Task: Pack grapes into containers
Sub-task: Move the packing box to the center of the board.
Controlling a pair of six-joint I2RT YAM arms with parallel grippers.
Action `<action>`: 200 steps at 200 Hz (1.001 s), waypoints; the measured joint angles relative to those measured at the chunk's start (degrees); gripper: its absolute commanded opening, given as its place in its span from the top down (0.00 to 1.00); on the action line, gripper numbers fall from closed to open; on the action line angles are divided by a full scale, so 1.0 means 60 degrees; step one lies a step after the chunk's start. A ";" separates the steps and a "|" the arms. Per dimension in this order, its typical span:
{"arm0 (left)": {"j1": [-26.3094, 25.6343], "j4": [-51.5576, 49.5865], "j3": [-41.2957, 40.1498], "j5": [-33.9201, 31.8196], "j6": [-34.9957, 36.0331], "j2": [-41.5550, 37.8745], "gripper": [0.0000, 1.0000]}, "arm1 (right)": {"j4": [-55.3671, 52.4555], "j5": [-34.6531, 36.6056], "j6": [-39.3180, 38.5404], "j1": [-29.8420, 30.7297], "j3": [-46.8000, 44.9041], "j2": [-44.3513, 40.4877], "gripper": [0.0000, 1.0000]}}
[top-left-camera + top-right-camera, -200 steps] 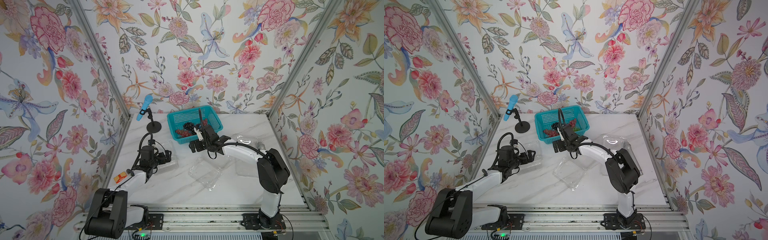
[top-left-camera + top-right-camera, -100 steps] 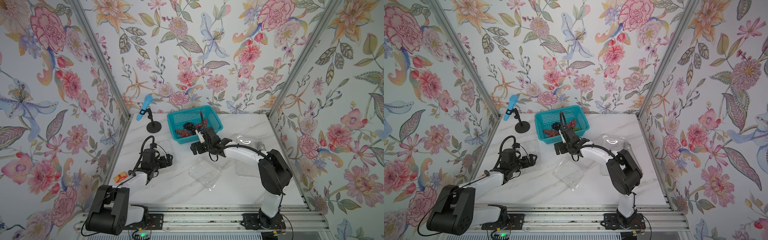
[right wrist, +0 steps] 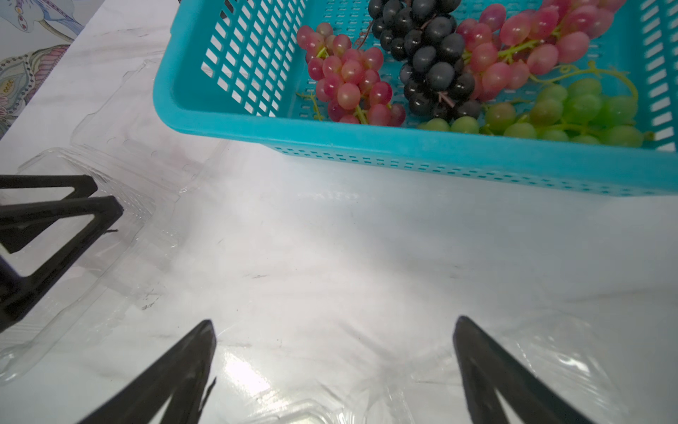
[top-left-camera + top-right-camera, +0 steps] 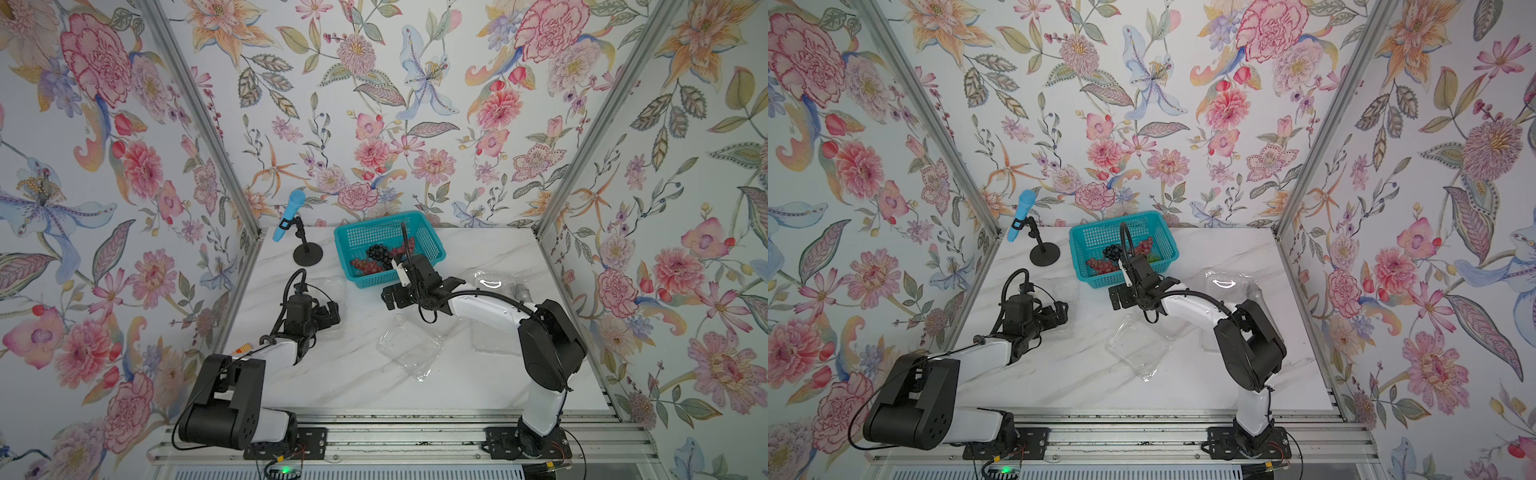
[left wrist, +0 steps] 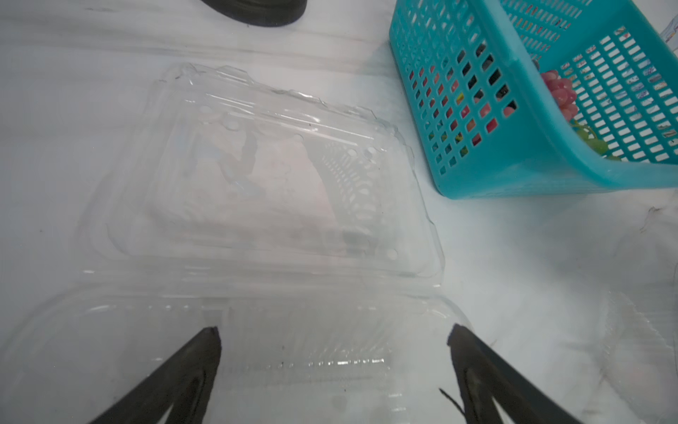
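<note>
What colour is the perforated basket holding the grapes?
Teal basket; clearest in the right wrist view.

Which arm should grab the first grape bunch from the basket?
Right. The right gripper, jaws open, faces the teal basket with the grapes just ahead; the left gripper, also open, sits over a clear container farther away.

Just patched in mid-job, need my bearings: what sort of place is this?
Likely a staged recording booth, not a real kitchen: floral-papered walls on metal posts close in a marble-look table, and a blue microphone stands by the basket.
</note>
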 measured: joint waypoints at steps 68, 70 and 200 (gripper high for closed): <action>0.1013 0.0648 0.0477 -0.0816 0.0004 0.0474 0.00 | -0.0171 0.0076 -0.0004 -0.1020 -0.0229 -0.0488 0.00; 0.1045 0.0648 0.0492 -0.0831 0.0000 0.0474 0.00 | -0.0193 0.0102 -0.0007 -0.1067 -0.0233 -0.0517 0.01; 0.0889 0.2331 -0.0441 -0.0357 0.0470 -0.1166 0.00 | -0.1115 0.1778 -0.0889 -0.2379 -0.1290 -0.0477 0.03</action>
